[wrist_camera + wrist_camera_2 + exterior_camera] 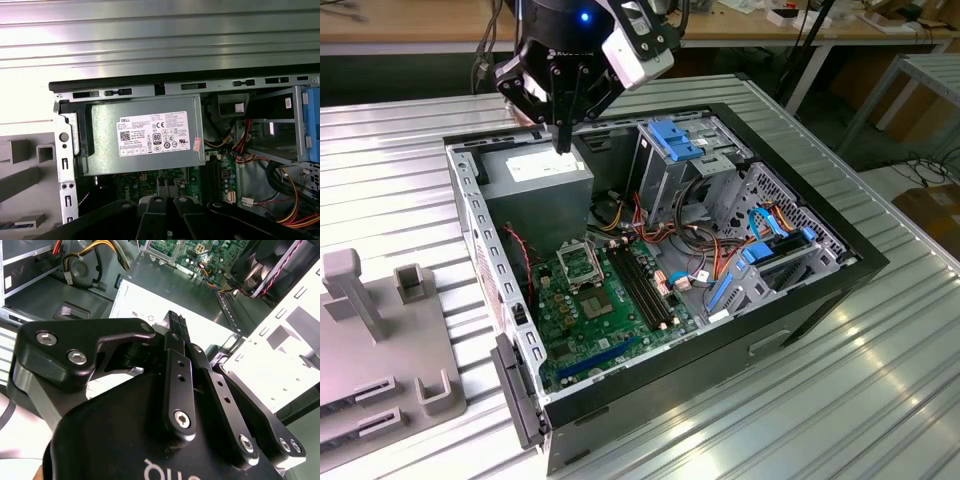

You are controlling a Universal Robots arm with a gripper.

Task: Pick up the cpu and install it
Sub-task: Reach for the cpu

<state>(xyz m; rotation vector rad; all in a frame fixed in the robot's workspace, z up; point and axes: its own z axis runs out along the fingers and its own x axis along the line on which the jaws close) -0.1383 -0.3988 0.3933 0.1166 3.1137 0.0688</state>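
Observation:
My gripper (563,143) hangs over the back left corner of the open computer case (860,262). It is just above the big grey metal box with a white label (535,172). In the second wrist view the two black fingers meet at their tips, so the gripper (176,319) is shut, and nothing shows between them. That labelled box (145,135) lies right below in the first wrist view. The silver square socket frame (578,262) sits on the green motherboard, nearer the front than the gripper. The cpu is out of view.
A grey fixture block (380,340) with upright posts stands on the ribbed metal table (880,400), at the exterior view's left of the case. Inside the case are a drive cage with blue clips (680,138), memory slots (645,285) and loose cables (705,250).

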